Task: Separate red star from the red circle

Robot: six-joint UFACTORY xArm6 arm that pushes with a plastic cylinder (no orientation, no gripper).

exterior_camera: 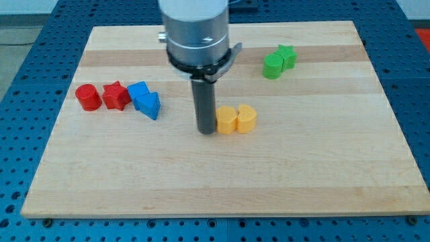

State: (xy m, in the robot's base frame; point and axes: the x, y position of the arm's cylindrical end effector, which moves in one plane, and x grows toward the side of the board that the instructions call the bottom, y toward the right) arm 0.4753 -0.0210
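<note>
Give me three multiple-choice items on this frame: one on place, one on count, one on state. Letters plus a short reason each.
1. Where is my tip?
A. beside the yellow blocks, on their left in the view
B. touching the green blocks
C. between the red blocks

2. How many blocks are on the board?
A. six
B. eight
C. ten

3. The red star and red circle are:
A. side by side, close together
B. at opposite board edges
C. stacked

Answers: 1 A, the rod ends next to the left yellow block. 2 B, four colour pairs. 3 A, the star sits just right of the circle.
</note>
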